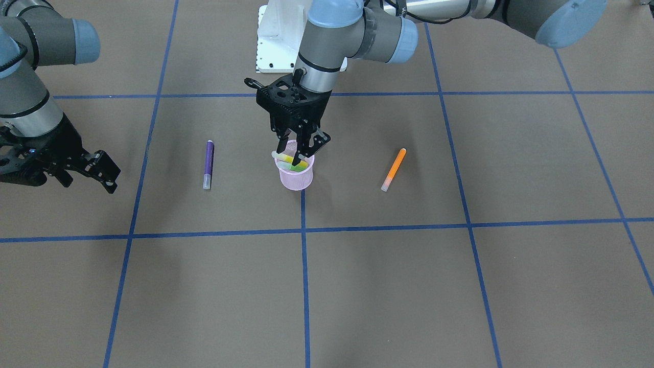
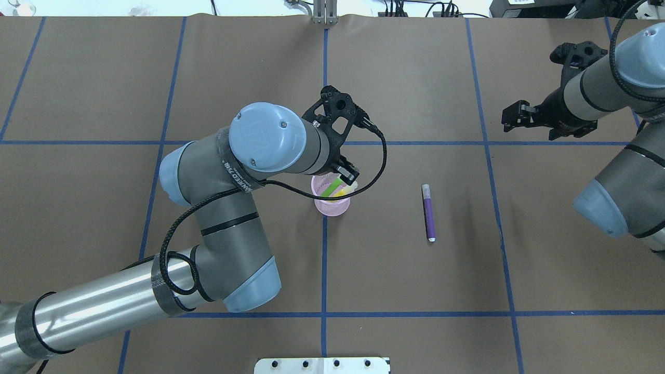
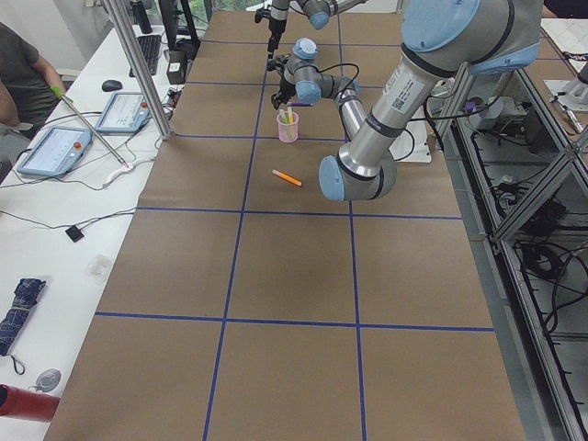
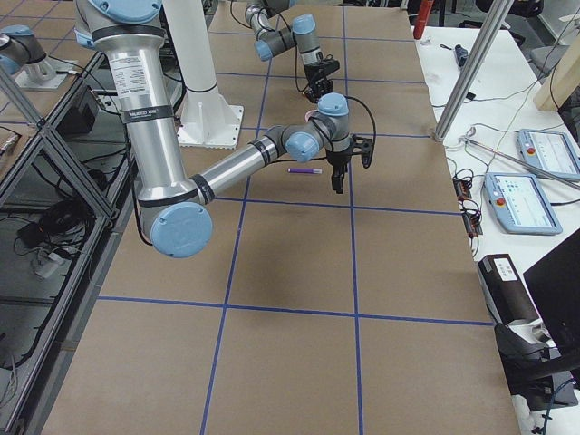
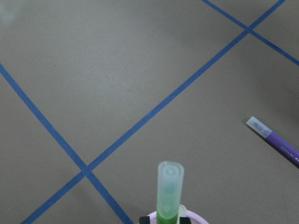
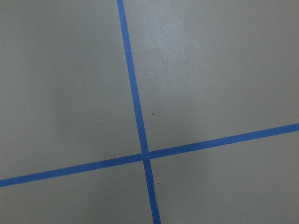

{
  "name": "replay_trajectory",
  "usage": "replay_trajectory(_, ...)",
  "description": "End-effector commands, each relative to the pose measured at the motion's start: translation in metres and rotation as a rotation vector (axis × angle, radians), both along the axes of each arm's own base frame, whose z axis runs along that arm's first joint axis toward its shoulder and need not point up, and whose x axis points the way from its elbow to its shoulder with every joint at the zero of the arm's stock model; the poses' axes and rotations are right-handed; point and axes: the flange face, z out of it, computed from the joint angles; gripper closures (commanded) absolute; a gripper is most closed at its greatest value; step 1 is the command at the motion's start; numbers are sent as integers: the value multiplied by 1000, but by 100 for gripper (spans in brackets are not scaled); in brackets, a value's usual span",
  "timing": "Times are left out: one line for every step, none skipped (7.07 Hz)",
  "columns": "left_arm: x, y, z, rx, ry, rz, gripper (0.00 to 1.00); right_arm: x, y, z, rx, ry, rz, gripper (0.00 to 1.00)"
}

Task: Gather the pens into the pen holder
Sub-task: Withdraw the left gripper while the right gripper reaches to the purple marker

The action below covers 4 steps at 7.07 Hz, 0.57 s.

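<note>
While the left gripper (image 1: 301, 153) hangs over the pink mesh pen holder (image 1: 295, 179), fingers opening around a green pen (image 5: 169, 191) leaning into its mouth beside a yellow pen (image 1: 286, 160), a sideways drag could tip the light cup and spill both. 2 more lie flat on the brown paper table (image 1: 388, 286): a purple pen (image 1: 208, 164) and an orange pen (image 1: 394, 169), 1 on either side of the cup. The right gripper (image 1: 104, 174) sits well apart, and I cannot tell whether it is apart or together. Blue tape lines (image 1: 304, 266) grid the paper, and teach pendants (image 3: 55, 149) rest on a side bench.

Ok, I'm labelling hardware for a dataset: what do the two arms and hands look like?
Both arms: silver tubes, grey joints with pale blue caps. The left hand and right hand are black, two-fingered. A black cable loops along the left arm.
</note>
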Motion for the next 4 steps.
replay_trajectory(-21, -3, -13, -134, 91, -91, 27, -3, -2, -8, 13, -15, 3, 0)
replay_trajectory(-44, -17, -8, -168, 91, -136, 27, -19, 6, -16, 47, -43, -24, 0)
replay_trajectory(-75, -35, 5, -259, 39, -130, 29, -47, 22, -25, 48, -88, -46, 0)
replay_trajectory(-114, -52, 16, -352, 11, -101, 29, -76, 34, -41, 16, -123, -60, 0)
